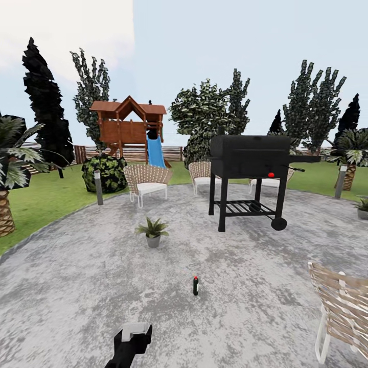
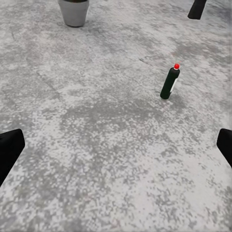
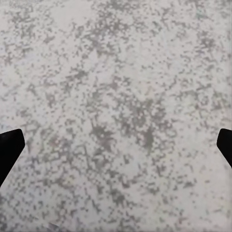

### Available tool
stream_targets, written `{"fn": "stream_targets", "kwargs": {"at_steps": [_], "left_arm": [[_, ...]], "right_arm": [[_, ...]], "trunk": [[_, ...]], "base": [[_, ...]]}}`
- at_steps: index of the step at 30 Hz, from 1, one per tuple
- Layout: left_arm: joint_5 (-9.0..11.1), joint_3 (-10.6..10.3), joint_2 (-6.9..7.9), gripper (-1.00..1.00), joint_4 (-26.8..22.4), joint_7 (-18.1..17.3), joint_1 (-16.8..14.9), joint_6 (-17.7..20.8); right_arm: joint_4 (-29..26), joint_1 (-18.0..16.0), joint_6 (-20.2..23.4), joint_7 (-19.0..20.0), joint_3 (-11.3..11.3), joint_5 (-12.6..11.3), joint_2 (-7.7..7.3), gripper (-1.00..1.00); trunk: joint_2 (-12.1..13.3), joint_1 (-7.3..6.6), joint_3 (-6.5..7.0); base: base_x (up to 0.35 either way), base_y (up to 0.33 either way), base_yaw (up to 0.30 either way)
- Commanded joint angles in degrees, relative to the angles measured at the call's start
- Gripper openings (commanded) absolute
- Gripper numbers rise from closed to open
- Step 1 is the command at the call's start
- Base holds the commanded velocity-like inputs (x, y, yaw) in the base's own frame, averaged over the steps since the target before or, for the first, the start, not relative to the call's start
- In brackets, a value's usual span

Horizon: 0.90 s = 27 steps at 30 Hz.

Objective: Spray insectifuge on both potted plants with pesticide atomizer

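Honestly, I can read no writing anywhere; the label on the pesticide atomizer (image 1: 195, 285) is too small to make out. At the bottom edge of the head view, left of centre, my left gripper (image 1: 134, 336) pokes into frame, black with a pale block on top, its arm cut off by the edge. In the left wrist view its two dark fingertips (image 2: 9, 147) sit at opposite edges, spread wide with bare paving between them. The right gripper (image 3: 116, 147) shows the same in its own view: tips wide apart over mottled grey stone, nothing between.

Just beyond the left gripper, the atomizer stands upright on the patio (image 1: 76, 286), lower centre of the head view: a slim dark-green bottle, red dot on top. Further back and left of it sits one potted plant (image 1: 152, 231), a low green rosette in a grey pot. At the right edge, a second potted plant (image 1: 363, 208) is cut off by the frame. A wicker chair (image 1: 340, 306) is cropped at lower right. Behind stand a black grill (image 1: 250, 168), more chairs (image 1: 147, 183), a grey bollard lamp (image 1: 98, 187), and a wooden playhouse (image 1: 130, 125) with a blue slide.
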Motion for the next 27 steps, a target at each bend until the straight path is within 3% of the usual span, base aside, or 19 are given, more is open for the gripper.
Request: {"fn": "stream_targets", "kwargs": {"at_steps": [1,27], "left_arm": [[0.18,-0.02,0.0,1.0,0.03,-0.01,-0.05,-0.17],[-0.01,-0.02,0.08,1.0,1.75,-0.01,-0.03,-0.25]], "right_arm": [[-0.15,0.02,0.36,0.01,-0.02,-0.08,0.01,1.0],[0.0,0.02,0.36,-0.39,-0.6,-0.08,-1.12,1.0]], "trunk": [[-0.03,-0.01,-0.06],[-0.03,-0.01,-1.9]], "base": [[0.0,0.0,-0.002],[0.0,0.0,0.0]]}}
